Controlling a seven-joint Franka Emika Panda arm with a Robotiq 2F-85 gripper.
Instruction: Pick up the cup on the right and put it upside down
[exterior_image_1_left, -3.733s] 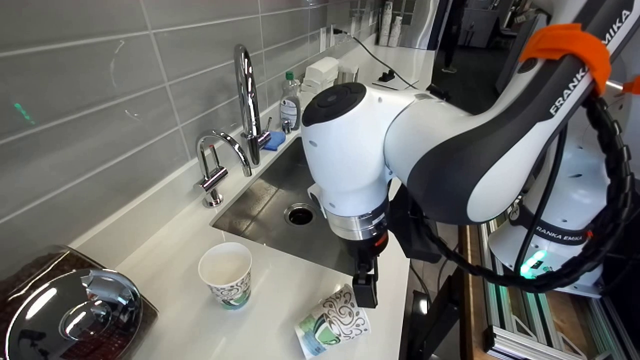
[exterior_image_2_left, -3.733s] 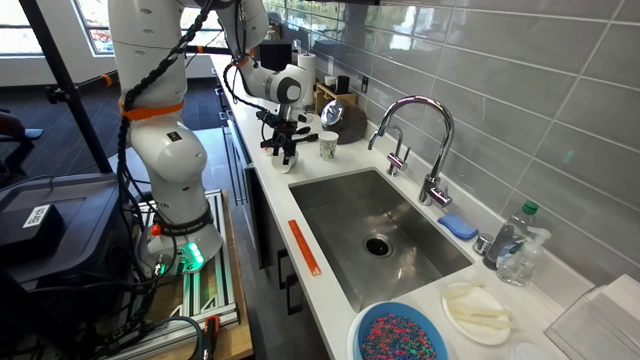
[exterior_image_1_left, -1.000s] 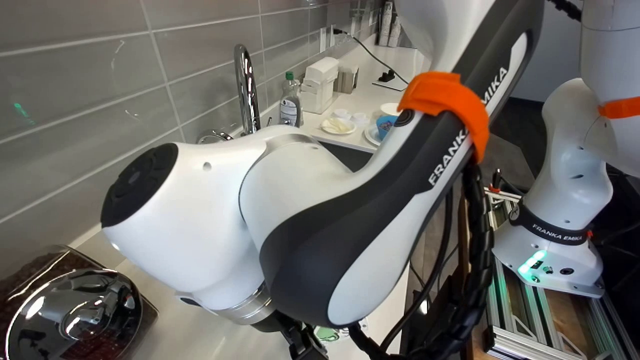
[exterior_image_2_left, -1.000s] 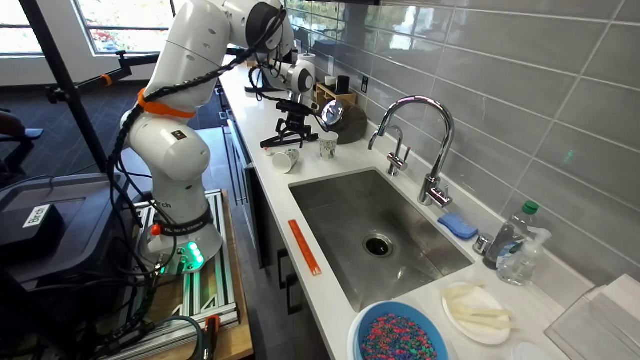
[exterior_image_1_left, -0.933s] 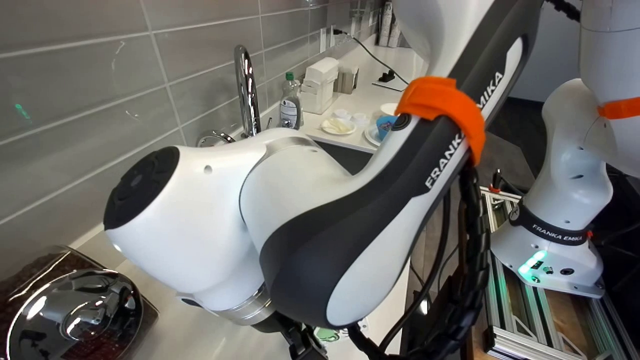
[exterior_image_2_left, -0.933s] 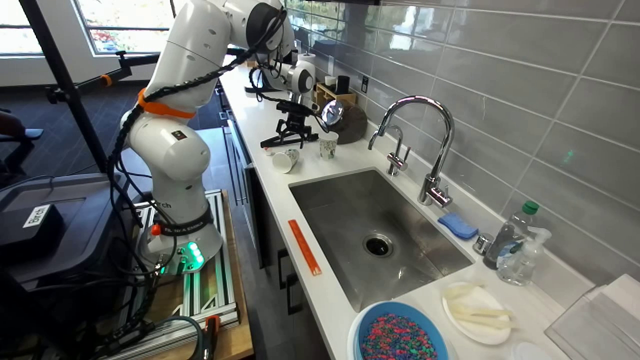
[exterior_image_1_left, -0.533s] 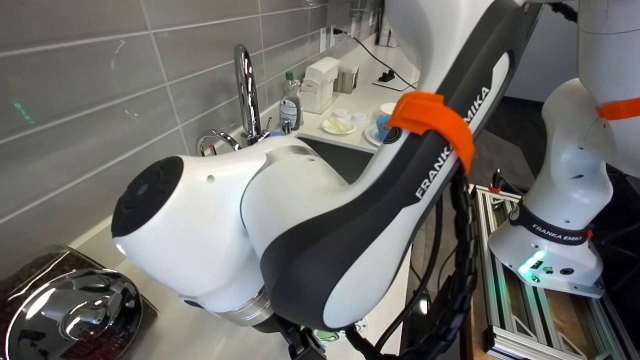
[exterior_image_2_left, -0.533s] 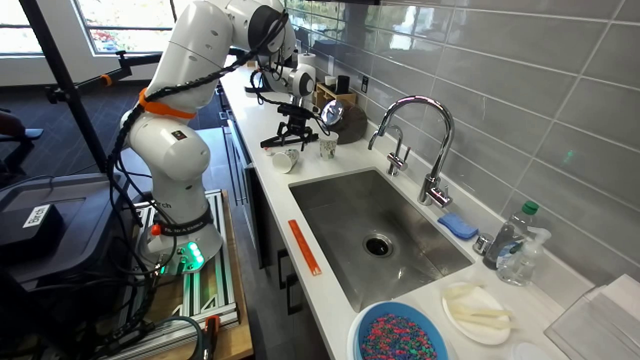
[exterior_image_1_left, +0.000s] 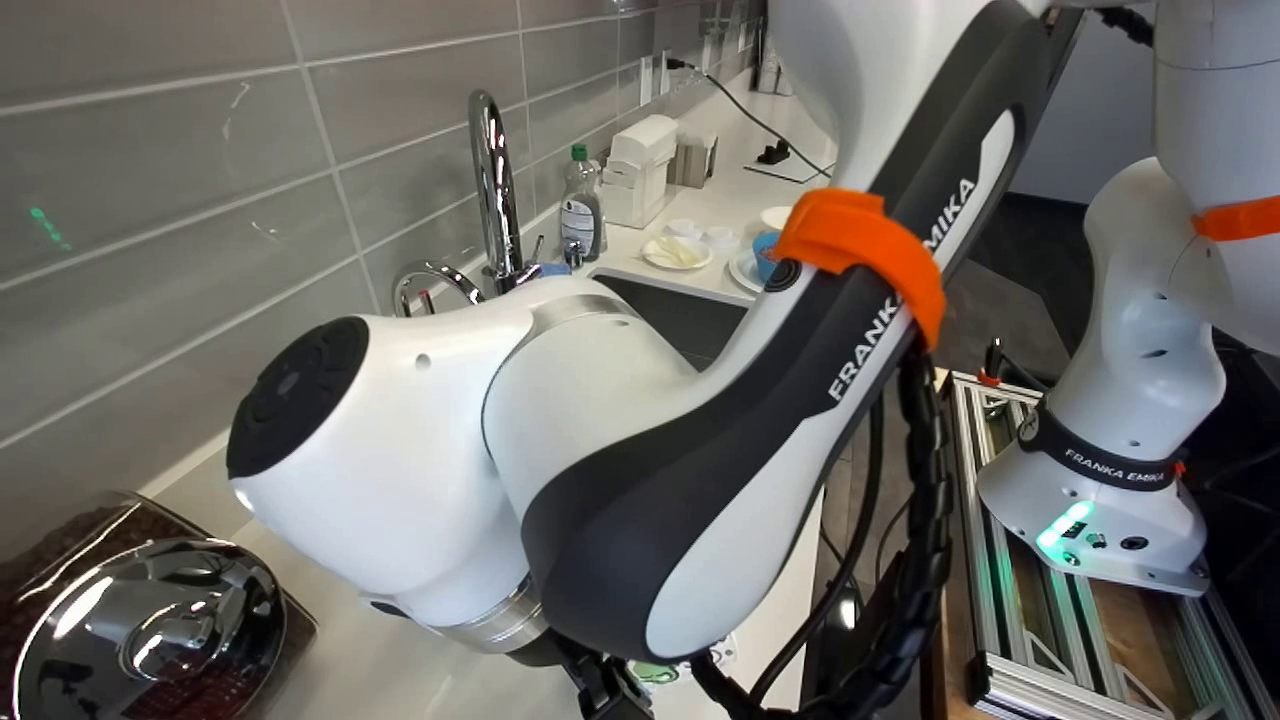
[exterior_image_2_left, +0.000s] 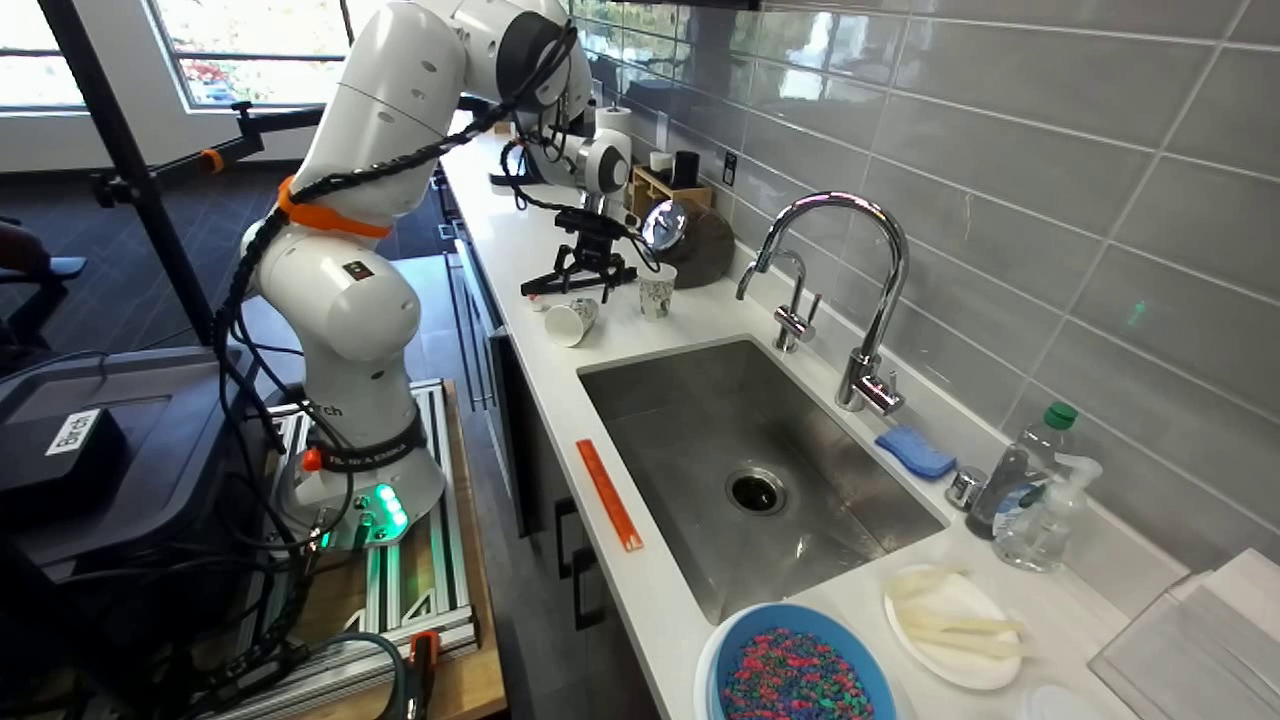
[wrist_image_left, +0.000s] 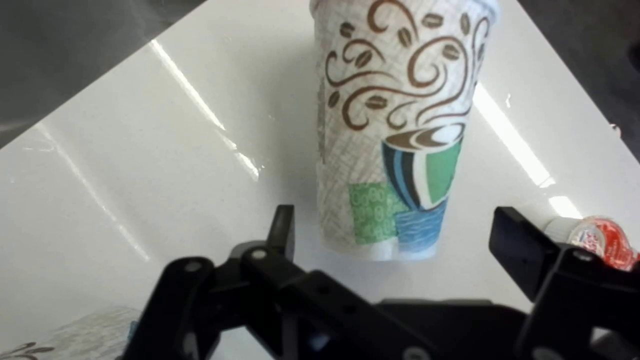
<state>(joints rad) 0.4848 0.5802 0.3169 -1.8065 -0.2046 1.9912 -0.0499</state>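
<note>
In an exterior view, the arm (exterior_image_1_left: 620, 450) mostly hides 1 cup (exterior_image_1_left: 655, 673).

The counter (exterior_image_2_left: 625, 336) carries an orange strip (exterior_image_2_left: 609, 495) and blue sponge (exterior_image_2_left: 915, 452) beside the sink (exterior_image_2_left: 700, 440); near it, a side-lying paper cup (exterior_image_2_left: 571, 323) and an upright paper cup (exterior_image_2_left: 656, 292).

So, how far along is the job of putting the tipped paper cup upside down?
Not done yet: the open gripper is lined up, its fingers appearing on either side of the tipped paper cup, near its base. In hand: nothing gripped; white countertop shows between fingers and cup in the wrist view. Left: the cup lies on its side, so gripping, lifting, turning it mouth down and placing it remain.
</note>
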